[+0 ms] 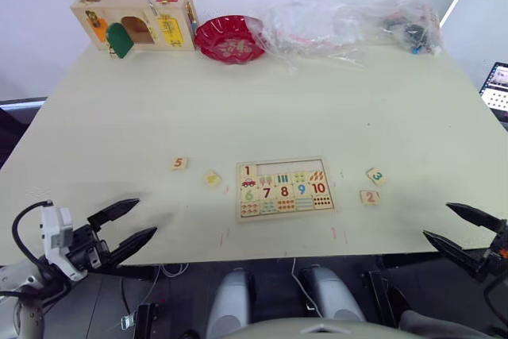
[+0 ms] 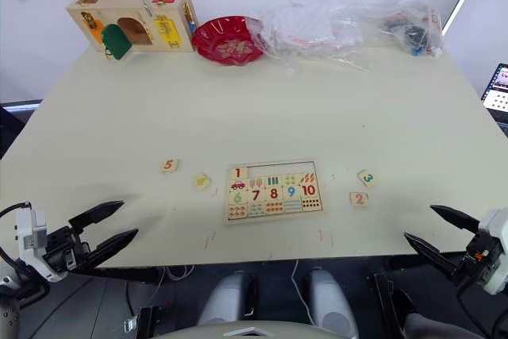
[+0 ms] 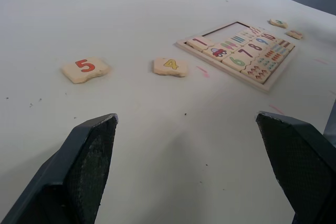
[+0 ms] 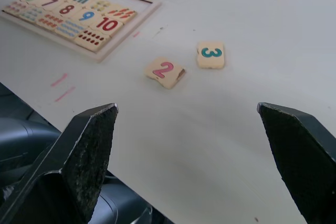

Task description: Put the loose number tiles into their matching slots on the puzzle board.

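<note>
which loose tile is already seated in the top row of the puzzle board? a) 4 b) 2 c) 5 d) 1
d: the pale-wood square tile with a red 1 sits in the upper left slot of the flat pale-wood puzzle board, while the tiles 2, 3, 4 and 5 lie loose on the table beside it.

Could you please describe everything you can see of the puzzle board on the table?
The puzzle board is a flat rectangular pale-wood tray with a raised rim, lying flat near the table's front edge, between both pincers. The tile 1 sits in its top row's left slot; the rest of that row is empty. Below run pictures, coloured numerals 6 to 10, and dot squares. Nothing grips it.
</note>
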`<move>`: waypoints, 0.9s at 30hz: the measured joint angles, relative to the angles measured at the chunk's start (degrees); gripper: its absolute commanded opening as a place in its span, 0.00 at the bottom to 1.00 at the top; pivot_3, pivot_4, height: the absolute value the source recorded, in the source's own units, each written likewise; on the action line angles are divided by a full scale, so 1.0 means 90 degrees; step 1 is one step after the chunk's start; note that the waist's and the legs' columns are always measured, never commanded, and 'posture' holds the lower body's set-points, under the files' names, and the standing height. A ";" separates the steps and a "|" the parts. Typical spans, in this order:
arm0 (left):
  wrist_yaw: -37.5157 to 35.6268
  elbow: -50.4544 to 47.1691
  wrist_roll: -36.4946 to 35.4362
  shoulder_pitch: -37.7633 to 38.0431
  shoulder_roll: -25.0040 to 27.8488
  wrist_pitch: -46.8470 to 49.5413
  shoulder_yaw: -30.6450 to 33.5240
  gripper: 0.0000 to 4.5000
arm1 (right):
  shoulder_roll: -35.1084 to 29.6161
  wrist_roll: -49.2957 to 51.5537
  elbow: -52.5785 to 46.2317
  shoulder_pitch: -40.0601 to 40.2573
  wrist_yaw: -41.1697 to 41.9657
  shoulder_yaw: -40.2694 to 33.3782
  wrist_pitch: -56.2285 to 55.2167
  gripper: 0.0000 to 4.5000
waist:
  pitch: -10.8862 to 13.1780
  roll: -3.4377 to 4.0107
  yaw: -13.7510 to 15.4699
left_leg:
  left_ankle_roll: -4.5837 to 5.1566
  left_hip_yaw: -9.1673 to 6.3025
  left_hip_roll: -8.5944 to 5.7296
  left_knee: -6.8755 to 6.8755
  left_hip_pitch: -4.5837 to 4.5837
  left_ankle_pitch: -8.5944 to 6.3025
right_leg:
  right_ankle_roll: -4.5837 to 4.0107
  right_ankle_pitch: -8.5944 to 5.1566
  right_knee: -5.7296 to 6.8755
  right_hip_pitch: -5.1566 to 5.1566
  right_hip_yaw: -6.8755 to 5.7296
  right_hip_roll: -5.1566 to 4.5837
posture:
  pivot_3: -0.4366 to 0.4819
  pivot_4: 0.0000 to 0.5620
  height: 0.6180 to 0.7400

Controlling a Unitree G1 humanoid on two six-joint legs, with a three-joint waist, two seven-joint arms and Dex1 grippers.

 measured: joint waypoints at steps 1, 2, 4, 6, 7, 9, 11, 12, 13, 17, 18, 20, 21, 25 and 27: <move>0.0025 -0.0039 -0.0016 0.0000 0.0000 0.0053 0.0000 1.00 | -0.0008 -0.0027 0.0015 0.0018 -0.0020 0.0006 -0.0024 0.99 | 0.0000 0.0000 0.0001 | 0.0000 0.0000 0.0000 0.0000 -0.0001 0.0000 | 0.0000 0.0000 0.0000 0.0000 -0.0004 -0.0003 | 0.48 0.27 1.00; 0.0050 -0.0132 -0.0087 -0.0013 0.0004 0.0157 -0.0001 1.00 | -0.0052 -0.0026 0.0016 -0.0077 -0.0108 0.0067 0.0029 0.99 | 0.0000 0.0000 -0.0001 | 0.0000 0.0002 0.0000 -0.0001 -0.0003 0.0000 | 0.0000 0.0000 -0.0001 -0.0002 -0.0013 -0.0012 | 0.48 0.27 1.00; -0.0007 -0.0332 -0.0147 -0.0077 0.0080 0.0274 -0.0015 1.00 | -0.0252 0.0022 -0.0139 -0.0311 -0.0243 0.0305 0.0266 0.99 | 0.0000 0.0000 -0.0013 | 0.0000 0.0010 0.0000 0.0000 -0.0002 0.0000 | -0.0001 0.0001 0.0001 -0.0006 -0.0025 -0.0024 | 0.48 0.27 1.00; -0.0212 -0.0532 -0.0211 -0.0205 0.0166 0.0248 -0.0035 1.00 | -0.0647 0.0028 -0.0382 -0.0716 -0.0283 0.0657 0.0473 0.99 | -0.0002 0.0005 -0.0005 | 0.0001 0.0019 -0.0001 0.0000 0.0003 0.0000 | -0.0005 0.0005 0.0001 -0.0006 -0.0045 -0.0031 | 0.48 0.27 1.00; -0.0222 -0.0537 -0.0219 -0.0205 0.0166 0.0246 -0.0038 1.00 | -0.0664 0.0028 -0.0391 -0.0733 -0.0282 0.0675 0.0479 0.99 | -0.0002 0.0005 -0.0004 | 0.0000 0.0019 -0.0001 -0.0001 0.0003 0.0000 | -0.0005 0.0005 0.0001 -0.0006 -0.0048 -0.0030 | 0.48 0.27 1.00; -0.0621 -0.0509 -0.0291 -0.0291 0.0172 0.0199 -0.0074 1.00 | -0.1127 -0.0169 -0.0363 -0.1151 -0.0165 0.1213 0.0512 0.99 | -0.0001 0.0004 0.0002 | 0.0001 0.0044 -0.0004 -0.0001 -0.0009 0.0000 | -0.0014 0.0009 -0.0002 -0.0010 -0.0062 -0.0011 | 0.48 0.27 1.00; -0.0923 -0.0429 -0.0377 -0.0450 0.0205 0.0201 -0.0119 1.00 | -0.1481 -0.0328 -0.0236 -0.1680 0.0008 0.1753 0.0545 0.99 | -0.0001 0.0003 -0.0001 | 0.0001 0.0048 -0.0004 0.0000 -0.0009 0.0001 | -0.0019 0.0013 -0.0002 -0.0011 -0.0062 -0.0009 | 0.48 0.27 1.00; -0.1042 -0.0402 -0.0385 -0.0544 0.0243 0.0207 -0.0164 1.00 | -0.1639 -0.0392 -0.0131 -0.2000 0.0113 0.2042 0.0571 0.99 | 0.0000 0.0002 -0.0001 | 0.0001 0.0048 -0.0004 0.0001 -0.0008 0.0001 | -0.0018 0.0013 -0.0001 -0.0011 -0.0062 -0.0008 | 0.48 0.27 1.00; -0.1139 -0.0396 -0.0408 -0.0630 0.0264 0.0217 -0.0203 1.00 | -0.1751 -0.0459 -0.0013 -0.2320 0.0214 0.2307 0.0584 0.99 | 0.0000 0.0003 0.0003 | 0.0001 0.0047 -0.0004 0.0001 -0.0008 0.0001 | -0.0019 0.0013 -0.0001 -0.0011 -0.0062 -0.0007 | 0.48 0.27 1.00; -0.1214 -0.0375 -0.0442 -0.0686 0.0276 0.0252 -0.0297 1.00 | -0.1909 -0.0725 0.0522 -0.3038 0.0575 0.3099 0.0505 0.84 | 0.0000 0.0001 0.0032 | 0.0001 0.0042 -0.0004 0.0000 -0.0018 0.0000 | -0.0031 0.0018 -0.0006 -0.0012 -0.0069 -0.0001 | 0.48 0.27 1.00; -0.1215 -0.0373 -0.0442 -0.0700 0.0276 0.0255 -0.0307 1.00 | -0.1927 -0.0764 0.0607 -0.3120 0.0604 0.3202 0.0493 0.81 | 0.0000 0.0001 0.0034 | 0.0001 0.0043 -0.0004 0.0000 -0.0021 0.0000 | -0.0032 0.0019 -0.0007 -0.0013 -0.0069 -0.0001 | 0.48 0.27 1.00; -0.1218 -0.0379 -0.0478 -0.0714 0.0292 0.0293 -0.0328 1.00 | -0.1946 -0.1084 0.1061 -0.3623 0.0770 0.3703 0.0344 0.81 | 0.0002 0.0003 0.0036 | 0.0001 0.0047 -0.0005 0.0000 -0.0021 0.0000 | -0.0031 0.0019 -0.0007 -0.0015 -0.0066 -0.0002 | 0.48 0.27 1.00; -0.1220 -0.0360 -0.0495 -0.0661 0.0327 0.0296 -0.0329 1.00 | -0.1955 -0.1313 0.1396 -0.3882 0.0873 0.3962 0.0178 0.81 | 0.0001 0.0001 0.0038 | 0.0002 0.0046 -0.0005 0.0001 -0.0019 0.0000 | -0.0030 0.0020 -0.0006 -0.0014 -0.0067 0.0000 | 0.48 0.27 1.00; -0.1222 -0.0319 -0.0507 -0.0606 0.0350 0.0267 -0.0330 1.00 | -0.1960 -0.1595 0.1941 -0.4248 0.1036 0.4229 -0.0103 0.81 | 0.0002 0.0003 0.0042 | 0.0002 0.0047 -0.0004 0.0003 -0.0015 0.0001 | -0.0029 0.0020 -0.0002 -0.0013 -0.0066 0.0001 | 0.48 0.27 1.00; -0.1223 -0.0307 -0.0511 -0.0584 0.0353 0.0260 -0.0332 1.00 | -0.1964 -0.1714 0.2224 -0.4432 0.1157 0.4333 -0.0218 0.81 | 0.0002 0.0002 0.0042 | 0.0002 0.0047 -0.0003 0.0005 -0.0014 0.0001 | -0.0030 0.0020 0.0001 -0.0013 -0.0067 0.0002 | 0.48 0.27 1.00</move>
